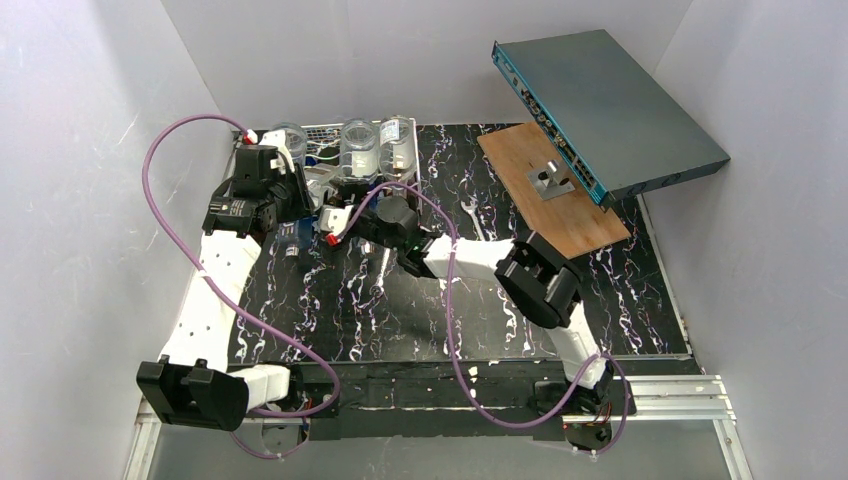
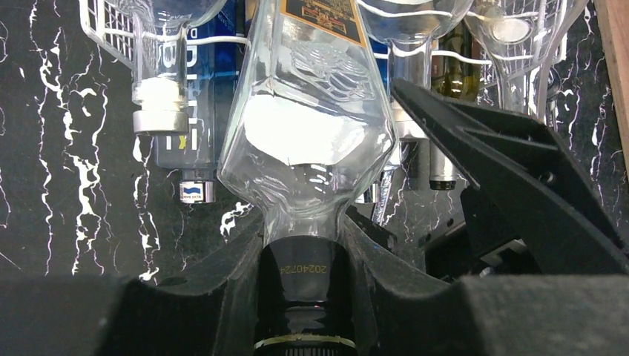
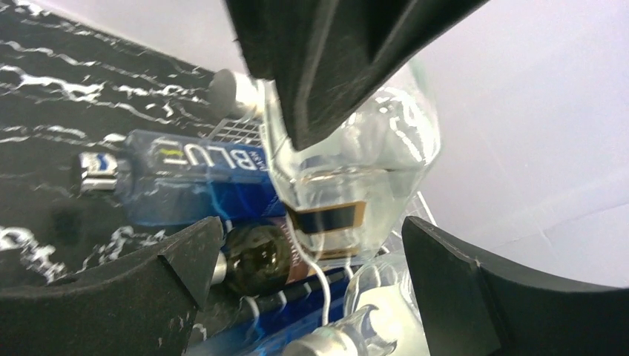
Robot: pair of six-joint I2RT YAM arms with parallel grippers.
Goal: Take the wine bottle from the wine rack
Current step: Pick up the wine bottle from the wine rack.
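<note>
The wine bottle [image 2: 304,126] is clear glass with a black-and-gold label and a dark neck sleeve. Its body reaches up over the front of the silver-white wire wine rack [image 2: 104,33], and its neck points out toward the camera. My left gripper [image 2: 304,222] is shut on that neck just under the shoulder. In the right wrist view the same wine bottle [image 3: 348,185] shows beyond my right gripper [image 3: 311,237], which is open and holds nothing. From above, the left gripper [image 1: 300,200] and right gripper [image 1: 345,215] crowd the front of the wine rack [image 1: 325,130].
Other bottles lie in the rack: a blue one [image 3: 185,174], a dark olive one [image 3: 259,256] and clear ones [image 2: 159,89]. A wooden board [image 1: 550,190] with a metal bracket [image 1: 550,180] lies at the back right. A dark flat box [image 1: 610,100] leans over it.
</note>
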